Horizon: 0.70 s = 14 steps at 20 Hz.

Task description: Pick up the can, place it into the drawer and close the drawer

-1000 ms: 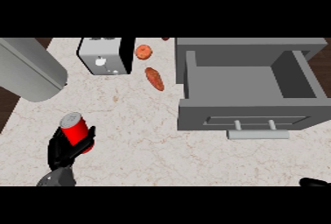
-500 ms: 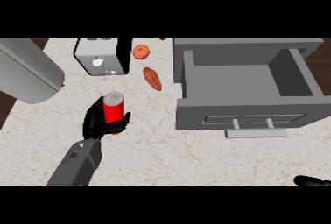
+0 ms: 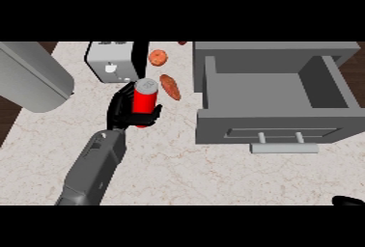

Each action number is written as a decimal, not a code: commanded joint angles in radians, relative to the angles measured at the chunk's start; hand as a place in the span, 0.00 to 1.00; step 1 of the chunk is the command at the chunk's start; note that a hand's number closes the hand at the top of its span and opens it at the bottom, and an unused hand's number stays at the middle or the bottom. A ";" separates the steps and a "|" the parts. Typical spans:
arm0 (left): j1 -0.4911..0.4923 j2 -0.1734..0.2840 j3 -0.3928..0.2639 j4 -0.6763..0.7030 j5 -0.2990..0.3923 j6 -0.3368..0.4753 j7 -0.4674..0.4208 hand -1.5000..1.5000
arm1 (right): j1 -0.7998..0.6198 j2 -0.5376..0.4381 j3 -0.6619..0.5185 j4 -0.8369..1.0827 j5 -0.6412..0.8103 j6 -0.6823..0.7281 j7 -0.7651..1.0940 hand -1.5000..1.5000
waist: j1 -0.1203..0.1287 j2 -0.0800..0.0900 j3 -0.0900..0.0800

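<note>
1. Pale marbled counter [image 3: 214, 178] fills most of my head view, with dark floor showing at its left and right edges.
2. My left hand [image 3: 122, 110] has its fingers curled round the red can [image 3: 145, 102], so the can is in my hold above the counter, its grey top tilted toward the far side.
3. I see the can just left of an elongated orange-brown food item [image 3: 170, 87] lying on the counter, and just in front of a white boxy appliance [image 3: 112, 61] near the far edge.
4. A rounder orange item [image 3: 158, 58] lies beyond the elongated one, close to the appliance's right side.
5. On my right the grey drawer [image 3: 274, 89] stands pulled open, its inside bare as far as I can see, with its bar handle [image 3: 284, 148] facing me. The can is well to the left of it, outside its wall.
6. A large grey cylinder [image 3: 32, 75] lies at the far left.
7. Only a black sliver of my right hand [image 3: 349, 201] shows at the lower right corner; I cannot tell how it is set.
</note>
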 commanded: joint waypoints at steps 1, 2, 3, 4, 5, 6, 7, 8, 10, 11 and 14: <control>-0.038 -0.038 -0.081 -0.096 -0.026 0.087 0.068 1.00 | 0.021 0.020 0.025 -0.032 0.033 -0.013 0.023 0.00 | 0.002 -0.002 0.000; -0.016 -0.039 -0.092 -0.184 -0.040 0.071 0.151 1.00 | 0.044 0.022 0.033 -0.109 0.030 -0.015 0.063 0.00 | 0.010 -0.006 0.001; -0.051 -0.038 -0.097 -0.227 -0.036 0.075 0.218 1.00 | 0.008 0.002 -0.012 -0.048 -0.001 -0.017 0.041 0.00 | 0.013 -0.006 0.001; -0.082 -0.034 -0.084 -0.183 -0.034 0.061 0.200 1.00 | -0.086 0.005 0.037 0.046 0.080 -0.051 0.014 0.00 | 0.011 0.000 0.000; -0.144 -0.030 -0.082 -0.225 -0.022 0.082 0.300 1.00 | -0.048 -0.019 0.002 -0.060 0.012 -0.040 0.112 0.00 | 0.008 -0.004 0.000; -0.120 -0.038 -0.104 -0.295 -0.035 0.102 0.325 1.00 | 0.034 0.022 0.003 -0.035 0.029 -0.006 -0.020 0.00 | 0.009 -0.006 0.001; -0.138 -0.040 -0.128 -0.326 -0.003 0.136 0.378 1.00 | -0.010 0.014 0.032 -0.019 0.039 -0.020 0.039 0.00 | 0.010 -0.004 0.001; -0.118 -0.040 -0.152 -0.371 -0.003 0.134 0.398 1.00 | -0.011 0.004 0.023 -0.038 0.047 -0.022 0.041 0.00 | 0.008 -0.004 0.001; -0.141 -0.040 -0.138 -0.437 0.005 0.129 0.495 1.00 | -0.040 -0.020 -0.009 -0.031 0.016 -0.025 0.064 0.00 | 0.010 -0.004 0.001; -0.218 -0.040 -0.147 -0.421 0.006 0.182 0.520 1.00 | -0.009 0.002 0.010 -0.010 0.033 -0.007 0.006 0.00 | 0.003 -0.003 0.001; -0.264 -0.033 -0.119 -0.369 -0.018 0.172 0.524 1.00 | 0.014 0.036 0.049 -0.001 0.081 -0.009 -0.031 0.00 | -0.002 0.002 0.000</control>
